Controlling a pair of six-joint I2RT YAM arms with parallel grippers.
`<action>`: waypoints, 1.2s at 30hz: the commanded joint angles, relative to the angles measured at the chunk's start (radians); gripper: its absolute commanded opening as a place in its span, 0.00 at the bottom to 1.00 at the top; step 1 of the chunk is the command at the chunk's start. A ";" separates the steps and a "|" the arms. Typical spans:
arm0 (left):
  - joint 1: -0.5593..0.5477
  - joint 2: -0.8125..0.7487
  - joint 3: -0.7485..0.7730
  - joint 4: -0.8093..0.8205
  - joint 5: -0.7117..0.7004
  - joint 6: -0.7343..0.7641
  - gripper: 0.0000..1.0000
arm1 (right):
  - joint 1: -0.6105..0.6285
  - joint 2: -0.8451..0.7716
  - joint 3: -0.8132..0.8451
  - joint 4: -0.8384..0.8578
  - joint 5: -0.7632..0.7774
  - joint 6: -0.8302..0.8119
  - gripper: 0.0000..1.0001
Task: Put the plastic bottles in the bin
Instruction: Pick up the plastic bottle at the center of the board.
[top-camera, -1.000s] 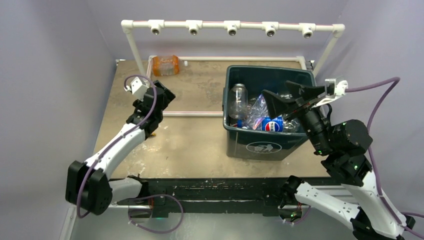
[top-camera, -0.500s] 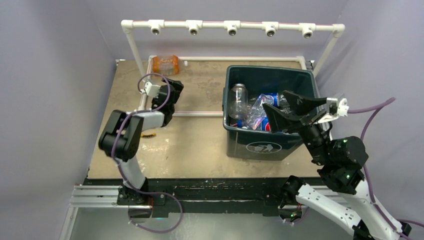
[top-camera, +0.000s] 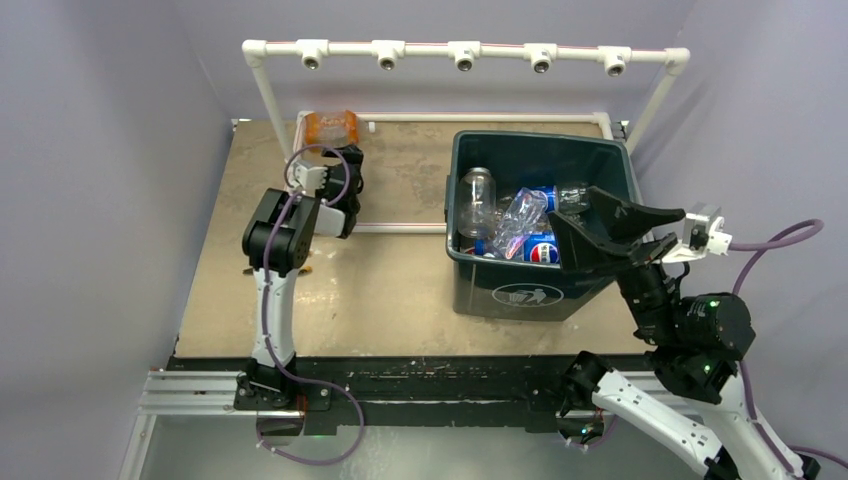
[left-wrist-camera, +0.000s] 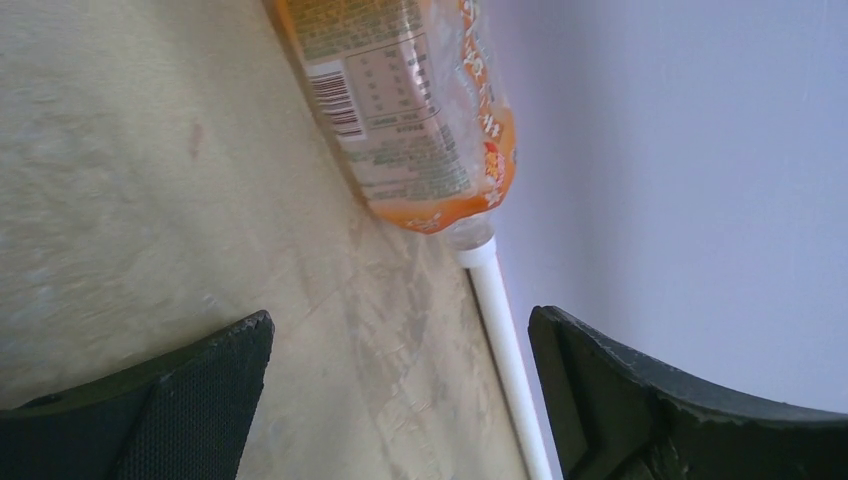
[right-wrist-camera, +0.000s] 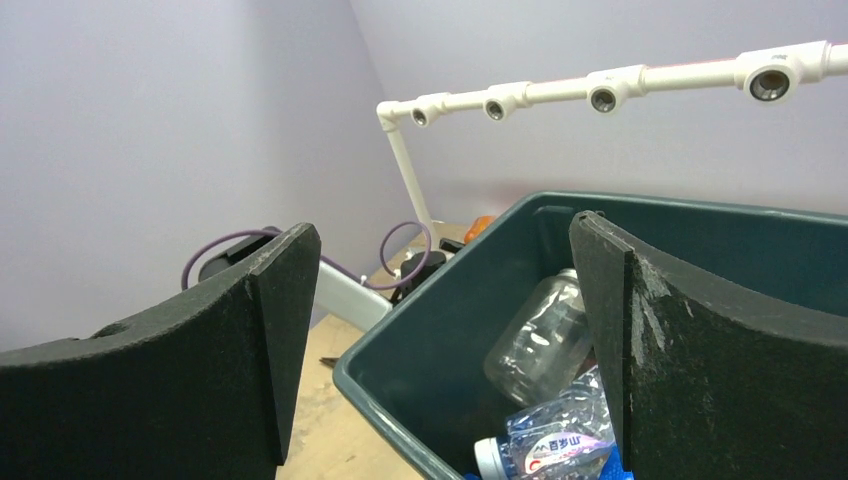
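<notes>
Orange soda bottle (top-camera: 331, 127) lies on its side at the far left corner of the table (top-camera: 400, 280), close against the white pipe frame (left-wrist-camera: 500, 330); whether its end actually touches the pipe is hard to tell. Just short of it, the left gripper (left-wrist-camera: 400, 320) is spread wide and empty. It should advance until the bottle's body sits between the fingers, clear of the pipe, then close. Further right, the bin (top-camera: 520, 290) holds several plastic bottles (top-camera: 520, 225), and the right gripper (top-camera: 610, 235) hovers at its near corner, released and empty.

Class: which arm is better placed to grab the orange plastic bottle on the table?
Left. The open left gripper faces the orange plastic bottle nearby; the open right gripper hangs beside the dark green bin.
</notes>
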 joint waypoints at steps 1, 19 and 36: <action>0.003 0.075 0.087 0.044 -0.063 -0.038 0.99 | -0.003 -0.005 -0.022 -0.001 0.037 -0.003 0.96; 0.031 0.298 0.465 -0.217 -0.174 -0.077 0.93 | -0.003 0.027 -0.004 -0.072 0.063 -0.073 0.97; 0.062 0.377 0.450 -0.063 -0.099 -0.069 0.46 | -0.003 0.036 -0.021 -0.073 0.100 -0.097 0.97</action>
